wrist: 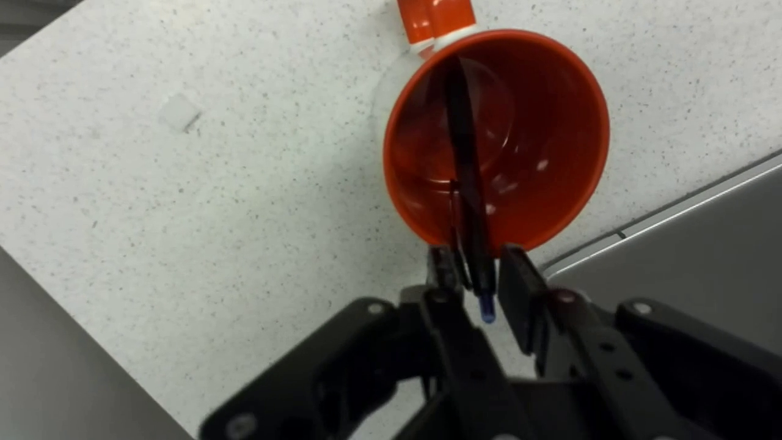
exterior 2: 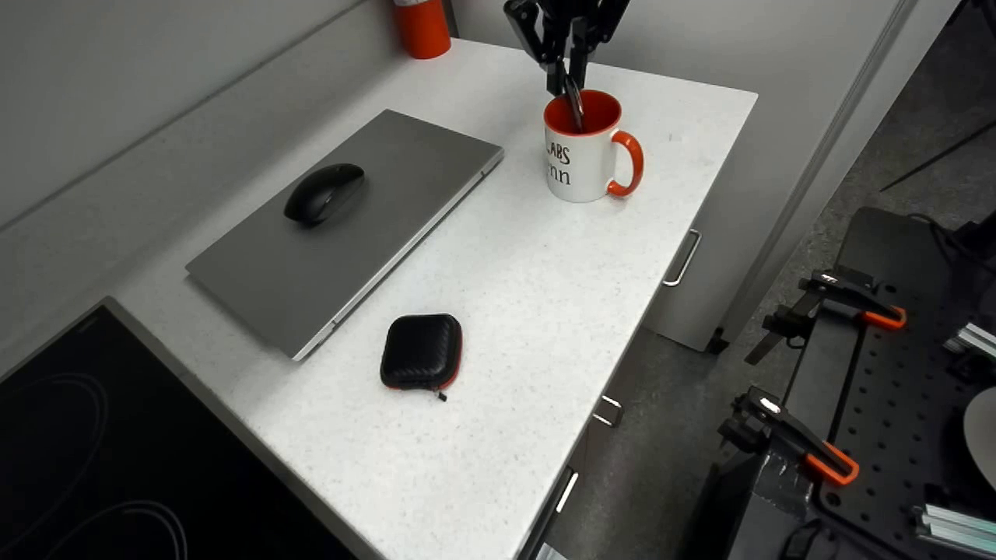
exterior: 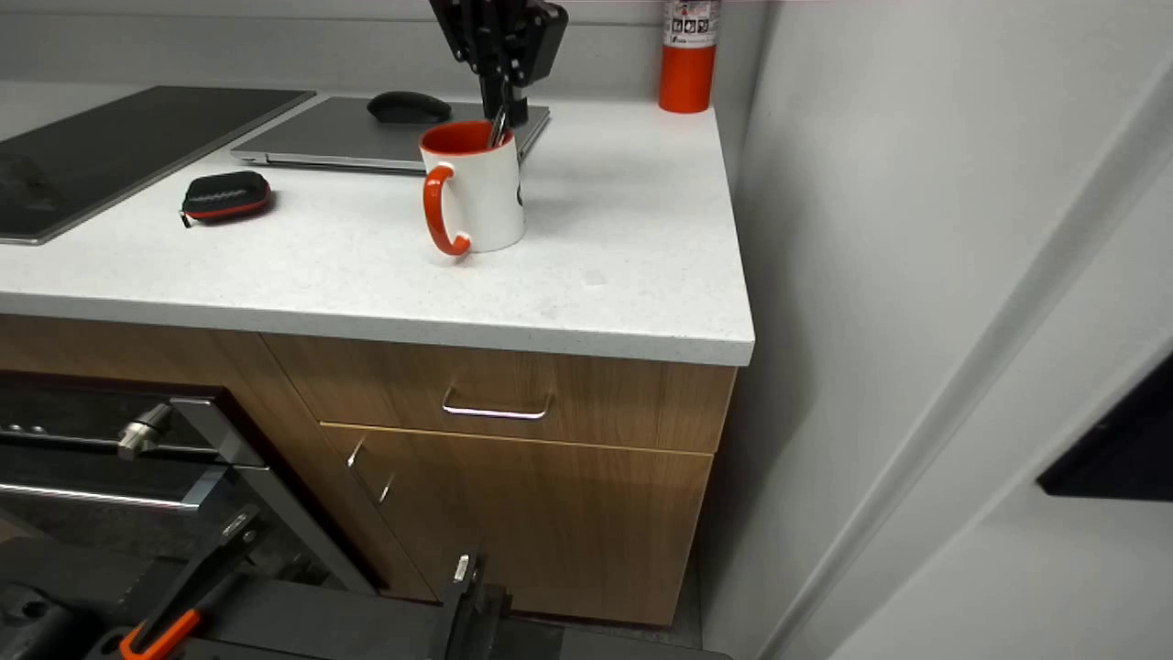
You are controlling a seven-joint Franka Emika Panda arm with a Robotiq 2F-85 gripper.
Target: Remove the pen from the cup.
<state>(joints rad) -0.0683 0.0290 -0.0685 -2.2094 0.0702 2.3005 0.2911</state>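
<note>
The white cup (exterior: 490, 197) with red handle, rim and inside stands upright on the counter; it also shows in an exterior view (exterior 2: 583, 167) and from above in the wrist view (wrist: 602, 122). The thin dark pen (wrist: 465, 153) leans inside it, its upper end with a clip and blue tip sticking out past the rim; it shows too in both exterior views (exterior: 498, 128) (exterior 2: 574, 107). My gripper (wrist: 478, 256) points down over the rim, its fingers partly open on either side of the pen's upper end. A narrow gap shows between the pen and a finger.
A closed grey laptop (exterior 2: 358, 225) with a black mouse (exterior 2: 324, 193) on it lies beside the cup. A small black case (exterior 2: 422, 351) and a dark cooktop (exterior: 110, 156) are further along the counter. A red canister (exterior: 687, 78) stands at the back near the wall.
</note>
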